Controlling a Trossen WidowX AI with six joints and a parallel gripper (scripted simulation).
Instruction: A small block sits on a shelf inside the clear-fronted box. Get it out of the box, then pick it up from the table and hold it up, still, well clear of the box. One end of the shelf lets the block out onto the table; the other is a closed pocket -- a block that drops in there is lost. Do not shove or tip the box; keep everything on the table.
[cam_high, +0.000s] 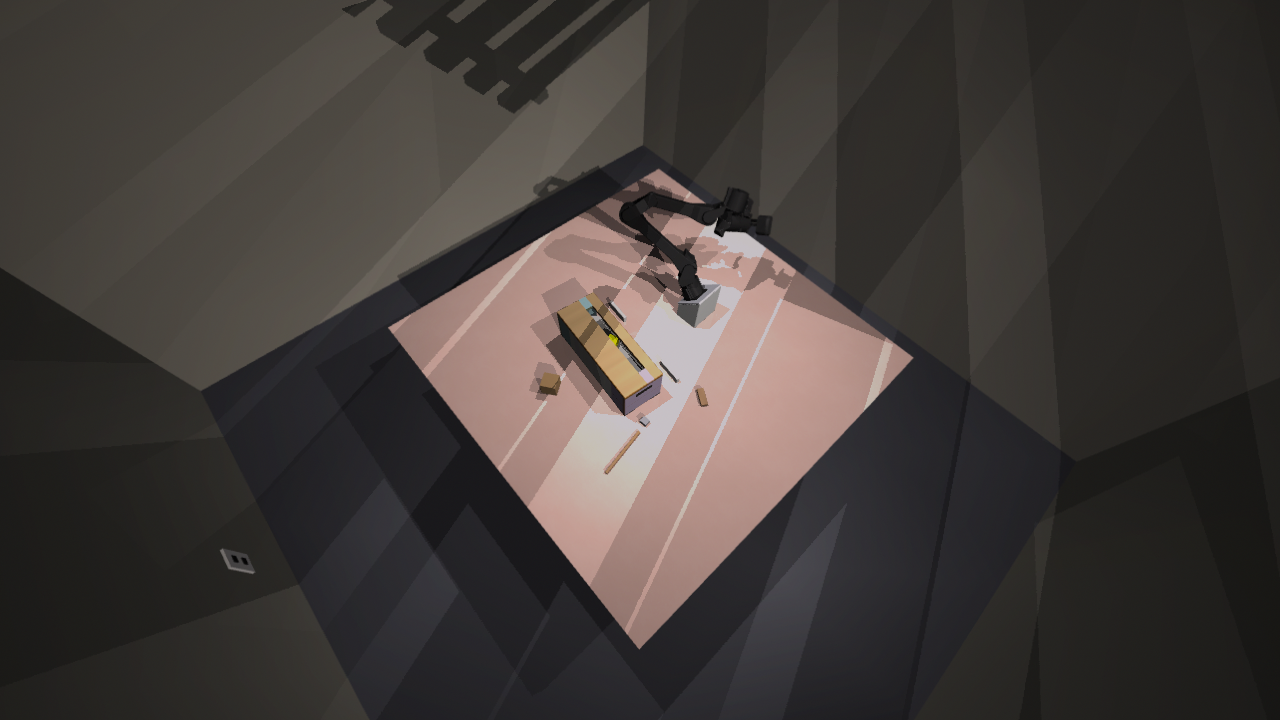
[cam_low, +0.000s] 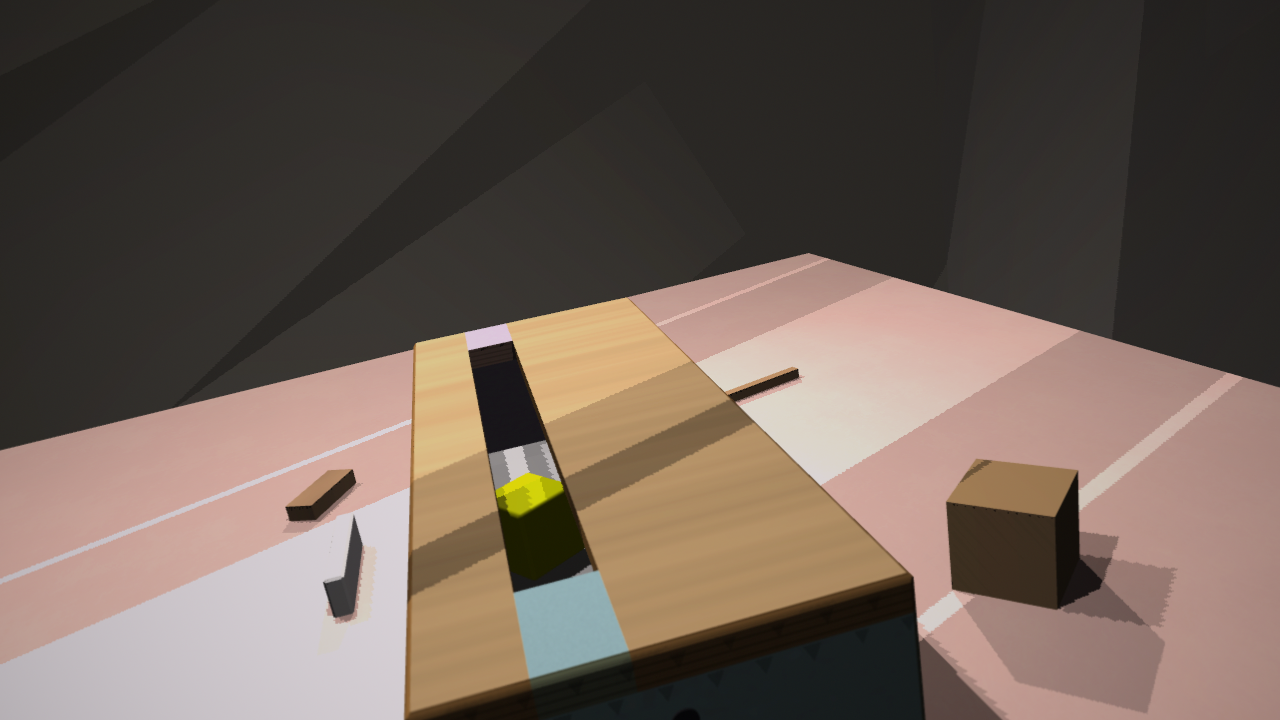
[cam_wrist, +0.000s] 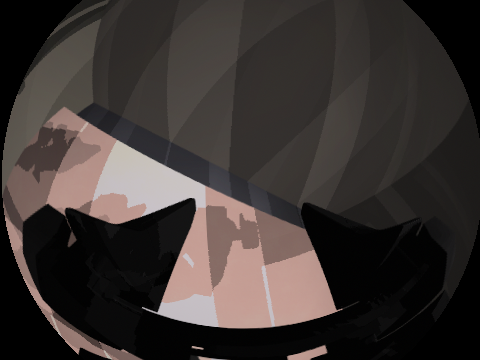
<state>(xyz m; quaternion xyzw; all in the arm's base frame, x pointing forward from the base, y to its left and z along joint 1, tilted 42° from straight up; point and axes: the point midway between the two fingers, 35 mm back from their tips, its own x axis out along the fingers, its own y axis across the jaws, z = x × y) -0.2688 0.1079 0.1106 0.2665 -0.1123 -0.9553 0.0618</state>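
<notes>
The box (cam_high: 637, 385) (cam_low: 662, 501) has a wooden top with a long slot, a light blue end (cam_high: 586, 303) (cam_low: 572, 617) and a lilac end (cam_high: 642, 394) (cam_low: 488, 336). The yellow block (cam_high: 613, 340) (cam_low: 529, 495) is inside, seen through the slot, away from both ends. How it rests on the shelf is hidden. My gripper (cam_high: 744, 229) (cam_wrist: 250, 207) is open and empty, raised over the far side of the table beyond the arm's base, well away from the box. It is not in the exterior view.
A brown cube (cam_high: 549, 383) (cam_low: 1002, 546) stands beside the box. An orange stick (cam_high: 622, 452) (cam_low: 765, 383) and a small grey piece (cam_high: 643, 420) lie off the lilac end. A tan bar (cam_high: 701, 395) (cam_low: 322, 492) and thin pieces lie on the arm's side.
</notes>
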